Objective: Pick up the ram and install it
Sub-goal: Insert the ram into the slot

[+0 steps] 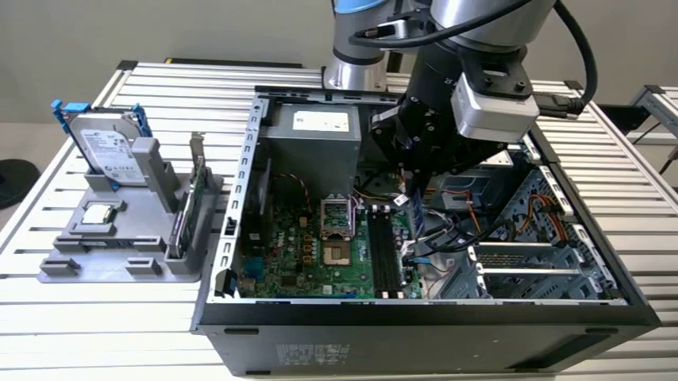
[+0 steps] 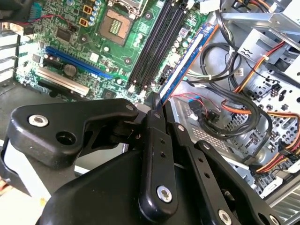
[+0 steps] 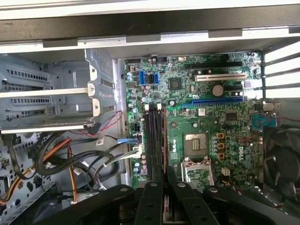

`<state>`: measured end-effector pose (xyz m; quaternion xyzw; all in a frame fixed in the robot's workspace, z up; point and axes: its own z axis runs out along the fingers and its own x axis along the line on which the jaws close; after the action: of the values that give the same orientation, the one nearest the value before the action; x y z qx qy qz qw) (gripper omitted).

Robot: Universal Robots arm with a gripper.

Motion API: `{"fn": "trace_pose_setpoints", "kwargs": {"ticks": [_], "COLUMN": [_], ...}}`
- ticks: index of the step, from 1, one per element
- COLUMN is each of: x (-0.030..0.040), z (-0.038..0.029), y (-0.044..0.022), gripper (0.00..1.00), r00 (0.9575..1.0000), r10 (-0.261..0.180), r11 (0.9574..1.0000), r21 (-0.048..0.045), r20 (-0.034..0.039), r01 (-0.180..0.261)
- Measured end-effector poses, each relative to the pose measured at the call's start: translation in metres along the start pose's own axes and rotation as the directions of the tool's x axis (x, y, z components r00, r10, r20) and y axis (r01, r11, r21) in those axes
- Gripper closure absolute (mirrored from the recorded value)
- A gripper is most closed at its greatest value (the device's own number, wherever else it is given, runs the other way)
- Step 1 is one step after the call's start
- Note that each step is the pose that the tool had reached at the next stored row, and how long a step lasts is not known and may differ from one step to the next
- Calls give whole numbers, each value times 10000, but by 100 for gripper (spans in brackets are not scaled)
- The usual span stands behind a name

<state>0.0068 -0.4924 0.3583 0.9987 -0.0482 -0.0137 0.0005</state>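
Carrying the ram [image 2: 186, 57] clamped edge-on, the pincer [image 2: 154, 106] hangs inside the case [image 1: 424, 333], with the slots [image 3: 151, 136] below it. Install step judged in hand; seating calls for squaring the ram over one slot, then straight pressure.

One case [image 1: 424, 316]; one hard drive [image 1: 106, 147]; one processor [image 1: 100, 213] — one ram [image 2: 187, 58].

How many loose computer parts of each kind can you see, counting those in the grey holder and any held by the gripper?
Hard drive: 1
Processor chip: 1
Upright green card: 1
Ram, in gripper: 1
Total: 4
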Motion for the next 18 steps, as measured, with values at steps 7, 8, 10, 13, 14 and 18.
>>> {"fn": "trace_pose_setpoints", "kwargs": {"ticks": [7, 8, 10, 13, 14, 18], "x": [46, 54, 69, 81, 83, 84], "z": [53, 58, 70, 83, 84, 87], "y": [-5, -5, -7, -8, -8, -8], "gripper": [100, 100, 100, 100, 100, 100], "r00": [9997, 9996, 9993, 9990, 9990, 9990], "r10": [-247, -287, -362, -440, -443, -446], "r11": [9997, 9996, 9993, 9990, 9990, 9990], "r21": [-13, -14, -15, -20, -21, -17], "r20": [-1, -1, 0, 0, 0, 0], "r01": [247, 287, 362, 440, 443, 446]}}
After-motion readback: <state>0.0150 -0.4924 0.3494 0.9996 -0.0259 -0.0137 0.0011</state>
